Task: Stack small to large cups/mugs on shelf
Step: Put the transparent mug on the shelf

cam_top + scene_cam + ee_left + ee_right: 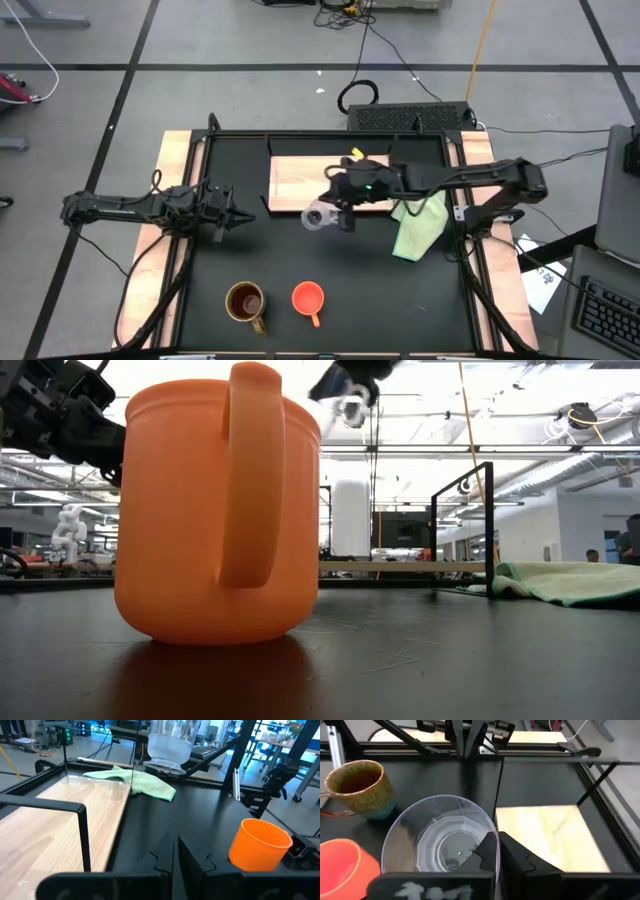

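My right gripper [338, 216] is shut on the clear glass cup [318, 217], held in the air just off the near edge of the light-wood shelf [300, 178]. The cup also shows high up in the low view [350, 402] and in the left wrist view [170, 745]. The orange cup [308, 297] and the brown mug [245, 301] stand upright on their bases near the table's front edge. My left gripper [243, 216] waits shut at the left, level, touching nothing. My right gripper pinches the clear cup's wall at the rim [489, 826], one finger [487, 852] inside the cup and the other outside. The fingers slant down from the table's right side. The cup is lifted clear of the table, mouth up.
A pale green cloth [420, 226] lies crumpled at the right, beside the shelf's right end. A dark metal frame [330, 135] borders the black table top. The middle of the table between the arms and the two standing cups is bare black surface.
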